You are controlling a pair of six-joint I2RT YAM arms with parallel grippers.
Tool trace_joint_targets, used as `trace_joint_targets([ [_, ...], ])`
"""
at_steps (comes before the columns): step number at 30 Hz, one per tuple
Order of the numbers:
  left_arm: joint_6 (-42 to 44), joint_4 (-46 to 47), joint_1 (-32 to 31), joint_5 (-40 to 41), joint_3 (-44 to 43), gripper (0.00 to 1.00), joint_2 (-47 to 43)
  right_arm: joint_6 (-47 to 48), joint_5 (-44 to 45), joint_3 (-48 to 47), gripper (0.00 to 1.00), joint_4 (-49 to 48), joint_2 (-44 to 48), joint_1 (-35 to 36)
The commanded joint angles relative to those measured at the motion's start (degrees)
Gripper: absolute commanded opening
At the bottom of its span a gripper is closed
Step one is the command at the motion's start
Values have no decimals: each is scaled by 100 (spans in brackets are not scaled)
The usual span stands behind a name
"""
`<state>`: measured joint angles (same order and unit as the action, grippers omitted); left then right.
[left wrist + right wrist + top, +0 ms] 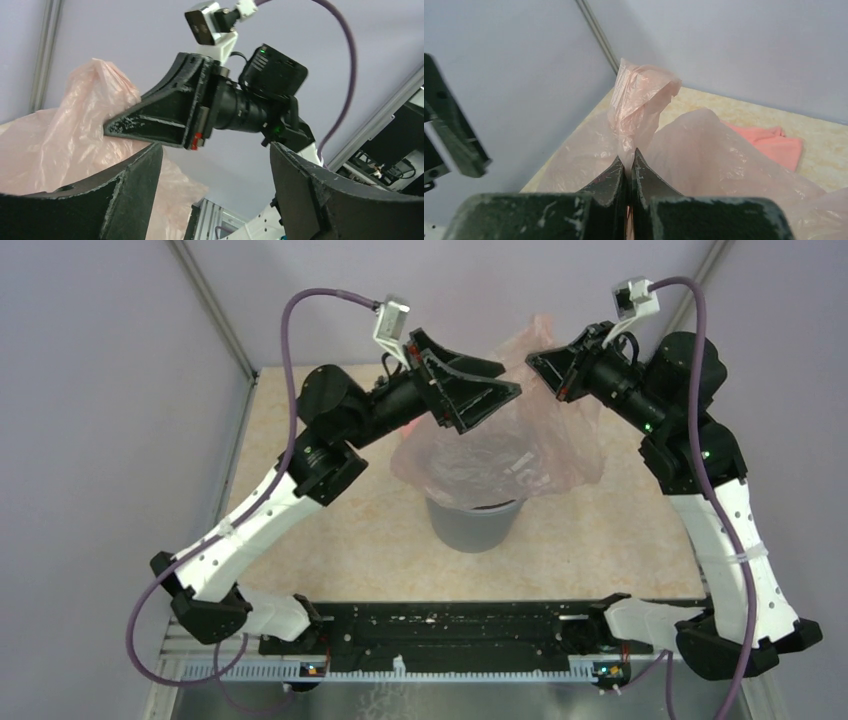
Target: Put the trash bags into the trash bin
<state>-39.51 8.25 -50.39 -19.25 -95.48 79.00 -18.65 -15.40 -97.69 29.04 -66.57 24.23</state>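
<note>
A plain grey round plastic bin [470, 525] stands at the middle of the beige marbled worktop [330, 540]. A crinkly, see-through pale pink film bag [545, 455] drapes over its mouth, with its lower part seemingly inside. Above, the left gripper [512, 379] is spread wide over the bag. The right gripper [628, 159] pinches the bag's bunched top. Farther back lies a folded salmon-pink sheet [774, 142].

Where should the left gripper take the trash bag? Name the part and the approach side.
Probably the loose upper film of the trash bag, beside the bunch pinched in the shut right gripper, coming in from the left gripper's own side. The film hangs from that pinch and drapes over the trash bin, so that edge faces the open jaws.
</note>
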Motion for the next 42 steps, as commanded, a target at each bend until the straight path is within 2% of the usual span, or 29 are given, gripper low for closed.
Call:
trace_joint_targets([
  [1,667,-313,-6,164,453,81,-801,16,258,-327,0,-17,-5,27],
  [8,1679,-1875,-6,1665,1369,58,-1851,89,303,-435,0,63,-47,27],
  [14,1774,-2637,-6,2308,1950,41,-2276,123,322,-489,0,125,-103,25],
  [19,1736,-2896,-6,2772,2289,33,-2390,187,449,-586,0,234,-133,30],
  [24,1739,-2980,-6,2810,2440,27,-2114,254,522,-718,0,375,-165,29],
  [37,1871,-2061,-6,2386,2183,21,-370,270,-68,-971,0,535,-412,346],
  [42,1796,-1921,-6,2324,2129,20,-34,333,-74,-947,0,626,-513,536],
])
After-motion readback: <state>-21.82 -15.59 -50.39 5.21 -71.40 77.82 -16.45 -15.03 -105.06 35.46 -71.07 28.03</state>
